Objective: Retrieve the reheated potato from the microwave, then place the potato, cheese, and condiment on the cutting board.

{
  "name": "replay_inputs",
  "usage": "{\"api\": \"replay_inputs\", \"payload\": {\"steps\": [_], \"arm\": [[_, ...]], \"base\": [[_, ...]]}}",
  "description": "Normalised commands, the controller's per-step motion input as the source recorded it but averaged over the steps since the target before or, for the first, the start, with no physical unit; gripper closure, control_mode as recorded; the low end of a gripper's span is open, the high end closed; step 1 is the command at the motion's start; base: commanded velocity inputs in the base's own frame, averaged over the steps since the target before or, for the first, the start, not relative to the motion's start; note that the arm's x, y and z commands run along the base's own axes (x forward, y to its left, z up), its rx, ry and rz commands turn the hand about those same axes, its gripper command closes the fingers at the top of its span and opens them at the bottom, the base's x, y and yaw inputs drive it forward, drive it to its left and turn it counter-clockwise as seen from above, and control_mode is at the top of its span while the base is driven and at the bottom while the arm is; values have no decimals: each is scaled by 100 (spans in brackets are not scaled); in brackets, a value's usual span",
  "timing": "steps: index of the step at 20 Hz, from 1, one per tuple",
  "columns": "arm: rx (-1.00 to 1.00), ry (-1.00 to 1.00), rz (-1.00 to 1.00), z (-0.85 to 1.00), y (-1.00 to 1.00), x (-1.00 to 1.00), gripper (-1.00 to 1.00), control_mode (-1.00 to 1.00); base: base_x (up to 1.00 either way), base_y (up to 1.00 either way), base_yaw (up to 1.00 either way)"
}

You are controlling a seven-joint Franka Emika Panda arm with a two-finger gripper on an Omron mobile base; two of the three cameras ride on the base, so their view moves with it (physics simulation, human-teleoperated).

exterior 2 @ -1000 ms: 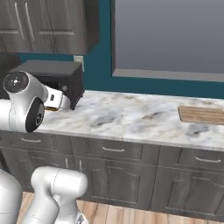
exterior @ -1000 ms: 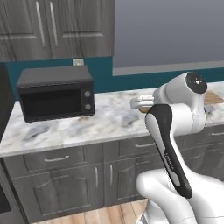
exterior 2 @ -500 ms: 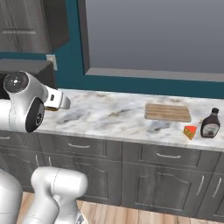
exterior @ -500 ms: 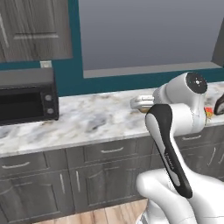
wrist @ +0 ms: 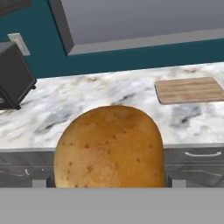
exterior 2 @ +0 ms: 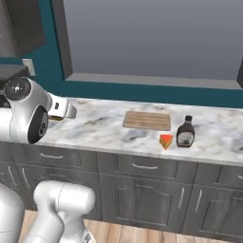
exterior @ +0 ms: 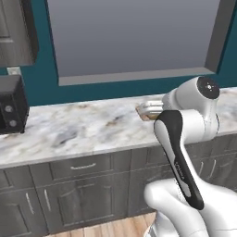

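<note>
The potato (wrist: pixel 109 148), golden-brown and speckled, sits close up in the hand view with my gripper (wrist: pixel 107 183) shut on it, a dark fingertip at either side. From the base views the gripper (exterior: pixel 149 111) (exterior 2: pixel 62 111) hovers in front of the counter. The light wooden cutting board (exterior 2: pixel 147 120) (wrist: pixel 190 90) lies further right on the counter. In front of it are the orange-yellow cheese (exterior 2: pixel 166 141) wedge and a dark condiment bottle (exterior 2: pixel 185 133). The black microwave (exterior: pixel 11 109) (wrist: pixel 13 78) stands at the far left.
A marble counter (exterior: pixel 78 132) runs over grey drawers and cabinet doors (exterior 2: pixel 142 190). Behind it is a teal wall with a wide grey window (exterior: pixel 134 37). A dark upper cabinet (exterior: pixel 16 30) hangs above the microwave, with a wall outlet (exterior 2: pixel 28 66) beside it.
The whole picture has slid left, so the base has driven right: the microwave is now at the left edge, and cheese and bottle have come into view. The potato stays in the gripper.
</note>
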Motion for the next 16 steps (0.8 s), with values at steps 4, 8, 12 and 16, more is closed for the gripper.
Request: {"api": "replay_inputs", "payload": {"steps": [4, 8, 12, 16], "arm": [[0, 0, 0, 0, 0, 0, 100, 100], [0, 0, 0, 0, 0, 0, 100, 100], [0, 0, 0, 0, 0, 0, 100, 100], [0, 0, 0, 0, 0, 0, 100, 100]], "base": [[45, -63, 0], [49, -59, 0], [54, -52, 0], [59, -44, 2]]}}
